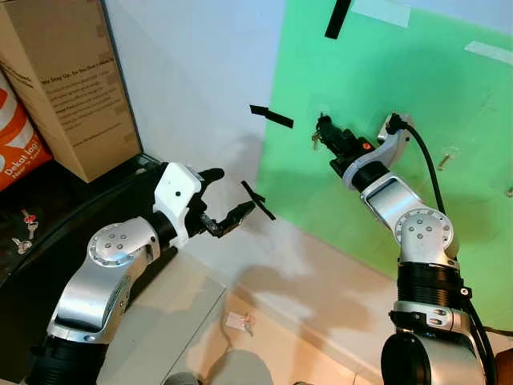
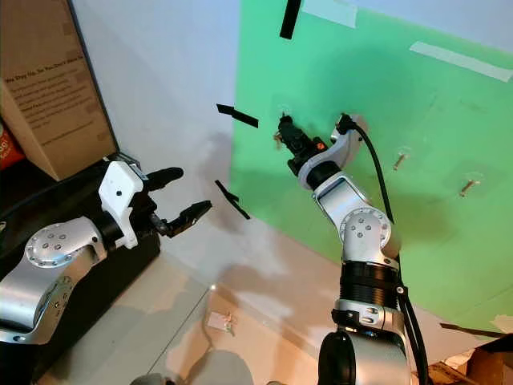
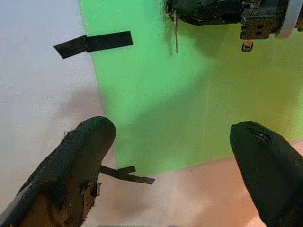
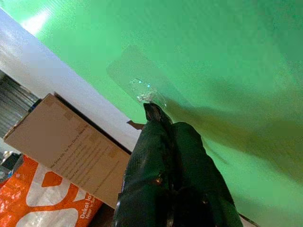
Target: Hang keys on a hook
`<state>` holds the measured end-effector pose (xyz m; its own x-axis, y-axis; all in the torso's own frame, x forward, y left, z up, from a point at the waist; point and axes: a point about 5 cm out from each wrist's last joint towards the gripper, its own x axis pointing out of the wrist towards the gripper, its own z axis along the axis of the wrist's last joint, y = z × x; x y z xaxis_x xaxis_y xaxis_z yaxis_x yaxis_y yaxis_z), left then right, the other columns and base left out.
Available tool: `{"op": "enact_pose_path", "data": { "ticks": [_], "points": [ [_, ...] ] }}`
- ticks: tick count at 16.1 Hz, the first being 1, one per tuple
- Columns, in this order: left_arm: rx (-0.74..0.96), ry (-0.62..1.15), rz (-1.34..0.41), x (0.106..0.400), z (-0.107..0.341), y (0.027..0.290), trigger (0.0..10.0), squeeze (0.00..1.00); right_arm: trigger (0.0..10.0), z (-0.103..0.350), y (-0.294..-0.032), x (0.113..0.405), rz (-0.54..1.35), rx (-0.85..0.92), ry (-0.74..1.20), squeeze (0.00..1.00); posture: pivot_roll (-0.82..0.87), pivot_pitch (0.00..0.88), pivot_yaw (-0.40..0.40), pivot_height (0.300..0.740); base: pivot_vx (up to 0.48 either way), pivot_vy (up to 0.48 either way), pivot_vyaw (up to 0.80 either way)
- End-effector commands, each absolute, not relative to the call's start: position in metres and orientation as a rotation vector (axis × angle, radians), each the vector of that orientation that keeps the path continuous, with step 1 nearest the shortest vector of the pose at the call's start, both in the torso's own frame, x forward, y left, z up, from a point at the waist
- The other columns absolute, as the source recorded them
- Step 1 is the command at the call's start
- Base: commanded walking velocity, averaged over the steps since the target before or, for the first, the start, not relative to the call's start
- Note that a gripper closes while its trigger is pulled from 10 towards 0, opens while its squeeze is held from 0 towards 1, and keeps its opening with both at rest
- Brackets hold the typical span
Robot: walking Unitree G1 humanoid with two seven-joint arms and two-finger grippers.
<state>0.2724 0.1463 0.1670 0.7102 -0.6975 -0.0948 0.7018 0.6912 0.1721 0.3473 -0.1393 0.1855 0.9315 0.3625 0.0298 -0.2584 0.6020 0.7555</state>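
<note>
At lower centre we see a pale tiled floor (image 1: 184, 321) with a small white scrap (image 1: 238, 322) on it, and a black cabinet (image 1: 48, 241) at left carrying spare keys (image 1: 24, 233).

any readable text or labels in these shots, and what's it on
"Deko Ion": partly cut off, white letters on the orange woven bag.
Printed black lines on the brown cardboard box: too small and blurred to read.
Nothing legible on the green wall sheet or black tape strips.

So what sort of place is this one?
Probably a storage corner set up as a test spot: a green board with clear hooks taped to a white wall, and a cardboard box.
</note>
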Motion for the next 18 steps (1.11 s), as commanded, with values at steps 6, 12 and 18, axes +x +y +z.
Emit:
{"op": "enact_pose_path", "data": {
  "ticks": [6,12,18],
  "points": [
    [0.216,0.016,-0.799,0.273,0.171,0.144,10.0,0.00,10.0,0.179,-0.149,0.350,0.285,0.839,0.144,0.00,-0.01,0.000,-0.065,0.740,0.000,0.000,0.00],
    [0.218,0.013,-0.799,0.273,0.171,0.144,10.0,0.00,10.0,0.174,-0.159,0.349,0.211,0.907,0.144,0.00,-0.01,0.000,-0.065,0.740,0.000,0.000,0.00],
    [0.220,0.016,-0.797,0.272,0.170,0.144,10.0,0.00,10.0,0.160,-0.150,0.342,0.216,0.819,0.220,0.00,-0.01,0.000,-0.066,0.740,0.000,0.000,0.00]
  ]
}}
